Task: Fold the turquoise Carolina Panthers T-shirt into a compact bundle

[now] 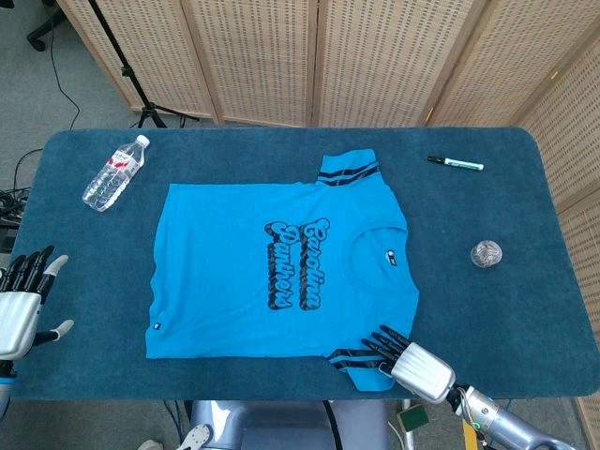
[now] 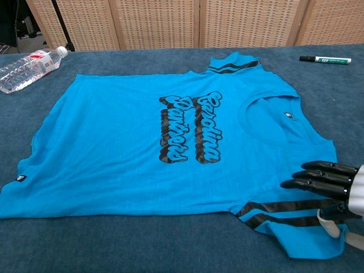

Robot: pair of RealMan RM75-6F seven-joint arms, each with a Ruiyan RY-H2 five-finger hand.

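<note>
Head view gives us the turquoise T-shirt (image 1: 281, 272) spread flat mid-table, unfolded. At its near right sleeve (image 2: 296, 224) we see the right hand (image 1: 412, 361), fingers extended and apart, closing on the cloth. Far off at the near left edge, our left hand (image 1: 23, 305) hovers, fingers spread.

You had a turquoise T-shirt (image 1: 281, 272) spread on the dark teal bench (image 1: 487, 309), its chest lettering black with pale blue fill and both sleeves banded in black stripes. At ten o'clock lay a clear bottle (image 1: 114, 173) with a white cap and red-and-white label. At two o'clock sat a black-and-white marker (image 1: 456, 163). Your right hand (image 1: 408, 361) was silver with black fingers (image 2: 318, 175); your left hand (image 1: 21, 305) matched.
</note>
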